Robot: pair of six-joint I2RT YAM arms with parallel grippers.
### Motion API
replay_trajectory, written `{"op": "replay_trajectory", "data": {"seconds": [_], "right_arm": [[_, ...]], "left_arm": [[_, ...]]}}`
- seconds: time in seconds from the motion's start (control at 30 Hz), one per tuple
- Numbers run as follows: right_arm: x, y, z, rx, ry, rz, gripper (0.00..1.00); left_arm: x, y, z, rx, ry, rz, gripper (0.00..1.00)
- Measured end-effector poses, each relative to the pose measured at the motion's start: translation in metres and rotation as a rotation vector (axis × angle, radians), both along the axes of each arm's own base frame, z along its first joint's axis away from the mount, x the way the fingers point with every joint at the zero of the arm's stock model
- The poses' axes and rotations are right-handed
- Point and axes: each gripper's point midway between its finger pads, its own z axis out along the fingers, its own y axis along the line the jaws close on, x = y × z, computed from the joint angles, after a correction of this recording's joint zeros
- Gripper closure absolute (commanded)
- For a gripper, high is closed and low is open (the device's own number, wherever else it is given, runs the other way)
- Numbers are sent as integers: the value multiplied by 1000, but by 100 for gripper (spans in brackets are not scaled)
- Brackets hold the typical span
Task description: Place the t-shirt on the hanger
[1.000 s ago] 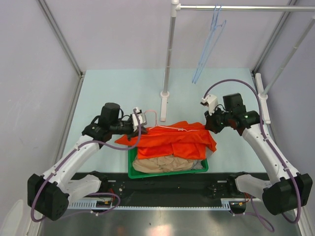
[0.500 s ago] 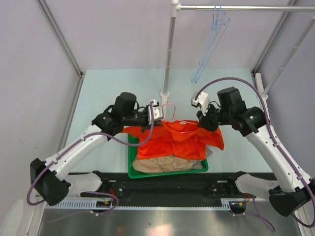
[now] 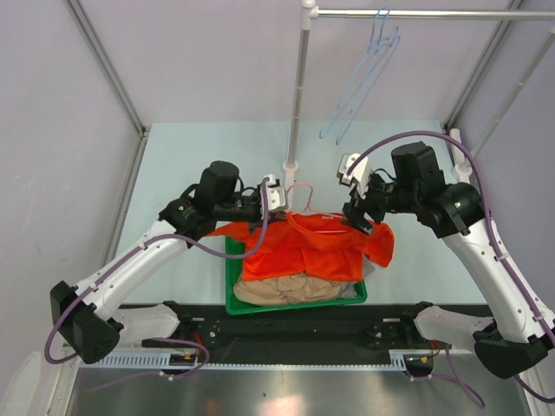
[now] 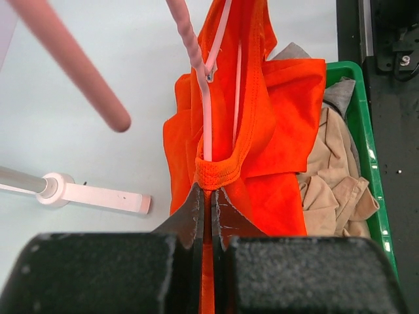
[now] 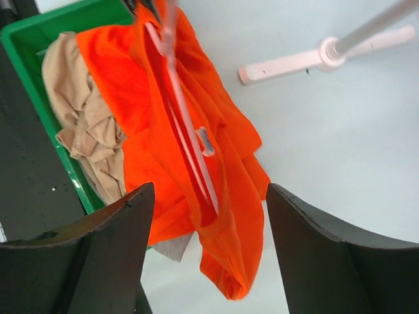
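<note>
The orange t-shirt [image 3: 312,247] hangs in the air over the green basket [image 3: 232,299], draped along the pink hanger [image 3: 300,192]. My left gripper [image 3: 272,198] is shut on the shirt's collar [image 4: 216,171]. The hanger's wire [image 4: 205,118] runs into that collar just ahead of the fingertips; I cannot tell if it is pinched too. My right gripper [image 3: 359,215] stands open at the shirt's right shoulder. In the right wrist view its fingers [image 5: 131,222] straddle the t-shirt [image 5: 226,196] and the hanger [image 5: 190,137] without touching them.
A beige garment [image 3: 286,290] and a bit of grey cloth lie in the basket under the shirt. The rack's pole and foot [image 3: 289,178] stand just behind the hanger. Light blue hangers [image 3: 360,82] dangle from the rail at the back right.
My right gripper has opened and let go of the t-shirt's right shoulder. Both arms carried shirt and hanger up and towards the back. The blue hangers have swung.
</note>
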Motion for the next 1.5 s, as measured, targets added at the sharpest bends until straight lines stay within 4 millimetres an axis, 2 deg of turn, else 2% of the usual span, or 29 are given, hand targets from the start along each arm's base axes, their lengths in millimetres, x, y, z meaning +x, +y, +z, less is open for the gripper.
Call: {"op": "replay_trajectory", "data": {"seconds": [0.2, 0.4, 0.47, 0.5, 0.53, 0.57, 0.6, 0.67, 0.73, 0.77, 0.83, 0.87, 1.07, 1.2, 1.23, 1.4, 1.5], "right_arm": [[-3, 29, 2, 30, -27, 118, 38], [10, 61, -15, 59, -9, 189, 42], [13, 68, -22, 64, 4, 202, 53], [14, 71, -24, 70, 8, 209, 63], [15, 75, -25, 78, 11, 215, 85], [15, 77, -26, 86, 14, 220, 95], [14, 78, -27, 89, 15, 227, 100], [11, 80, -28, 95, 29, 233, 100], [11, 80, -27, 100, 32, 233, 100], [10, 80, -26, 104, 32, 238, 100], [10, 78, -23, 114, 27, 238, 100], [12, 73, -22, 112, 25, 224, 100], [16, 36, -13, 109, 13, 130, 100], [9, 23, -10, 109, 22, 107, 100], [8, 21, -10, 109, 27, 106, 100], [-1, 16, -10, 102, 35, 106, 100], [-4, 14, -9, 101, 36, 106, 100]], "left_arm": [[-2, -2, 8, -17, -5, -17, 100], [-5, -3, 10, -24, 3, -27, 100], [-6, -3, 11, -27, 7, -31, 100], [-6, -4, 11, -28, 9, -33, 100], [-7, -4, 11, -29, 10, -34, 100], [-7, -4, 11, -29, 11, -34, 100], [-6, -4, 11, -30, 14, -29, 100], [-1, -2, 12, -31, 6, -8, 97], [0, 1, 14, -37, 6, 2, 91], [0, 2, 16, -44, 4, 2, 84], [2, 5, 19, -62, 10, 2, 80], [4, 11, 19, -65, 16, 16, 75], [18, 39, 11, -49, 48, 92, 71], [14, 40, 9, -43, 57, 78, 61], [13, 40, 9, -43, 57, 72, 55], [11, 40, 12, -43, 47, 63, 50], [12, 36, 23, -47, 23, 47, 44]]}}
